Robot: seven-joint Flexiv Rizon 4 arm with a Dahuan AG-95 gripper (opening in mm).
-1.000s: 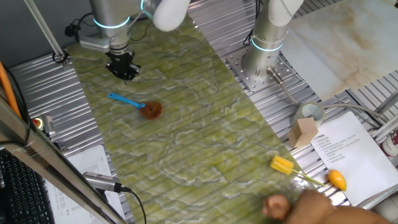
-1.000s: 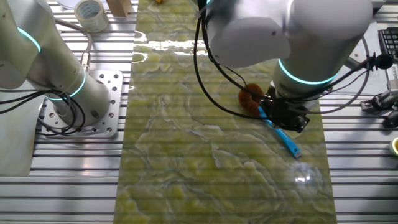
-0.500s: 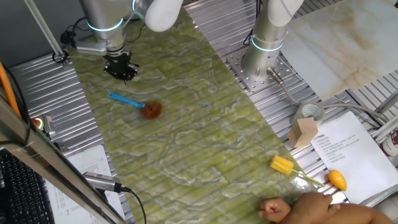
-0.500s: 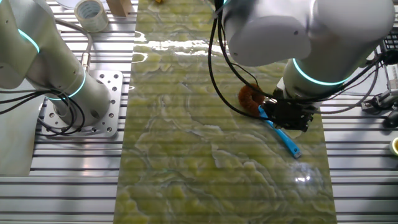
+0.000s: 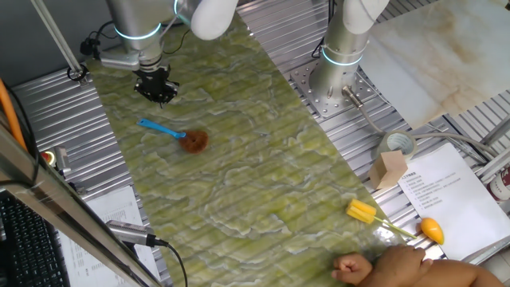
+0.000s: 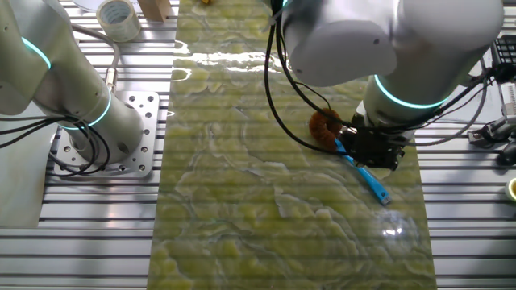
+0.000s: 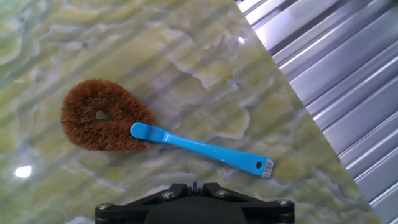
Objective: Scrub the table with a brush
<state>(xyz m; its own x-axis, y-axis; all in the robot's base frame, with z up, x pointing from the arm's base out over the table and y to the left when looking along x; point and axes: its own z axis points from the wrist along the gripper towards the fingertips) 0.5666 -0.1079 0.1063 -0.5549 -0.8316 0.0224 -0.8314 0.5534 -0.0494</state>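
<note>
Green-yellow marbled tabletop [image 5: 263,175], faintly ribbed, carrying small brush with thin blue handle and round brown bristle head [image 7: 155,134], lying flat near left edge. Black tool [image 5: 157,86] hovering above, empty; fingers shut. Risk: slim handle slipping sideways under off-centre descent.

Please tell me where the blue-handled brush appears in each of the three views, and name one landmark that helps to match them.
One fixed view: the brush lies upper left, below the pincer.
The other fixed view: right of centre, partly behind the arm.
Hand view: centre, head at left.
Shared landmark: the green-yellow table under it.
</note>
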